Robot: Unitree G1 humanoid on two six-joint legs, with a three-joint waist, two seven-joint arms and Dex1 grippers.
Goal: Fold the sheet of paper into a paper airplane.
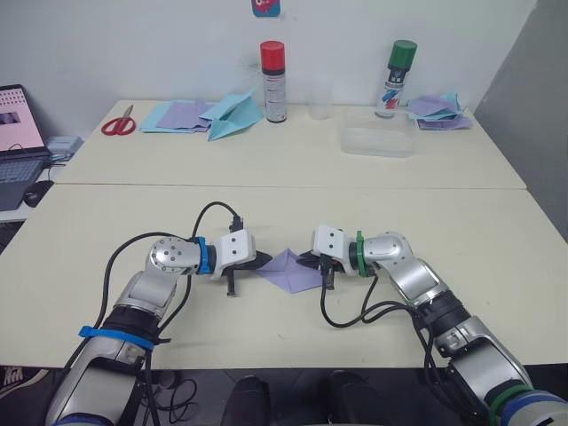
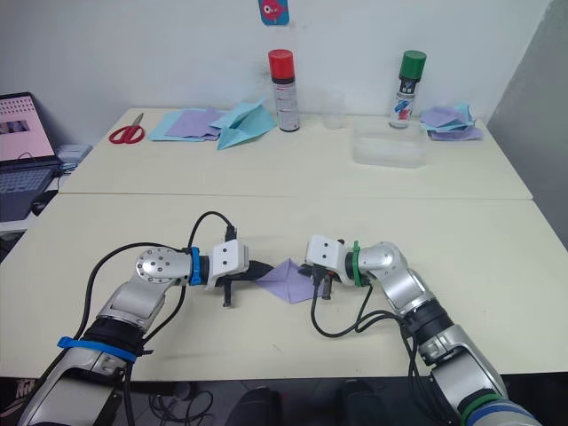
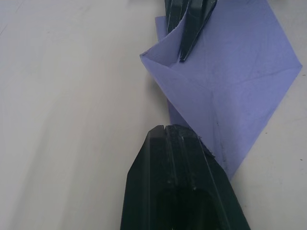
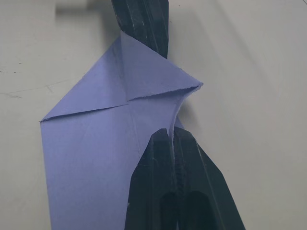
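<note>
The sheet of paper (image 1: 288, 269) is lying partly folded on the near worktop (image 1: 461, 240), the right hand pinching one edge, the left hand (image 1: 257, 263) only touching the opposite edge. Bare surface is surrounding them.

Lavender sheet of paper (image 1: 286, 269), partly folded w/ creases, lay on front worktop (image 1: 373, 226), one corner flap raised
</note>
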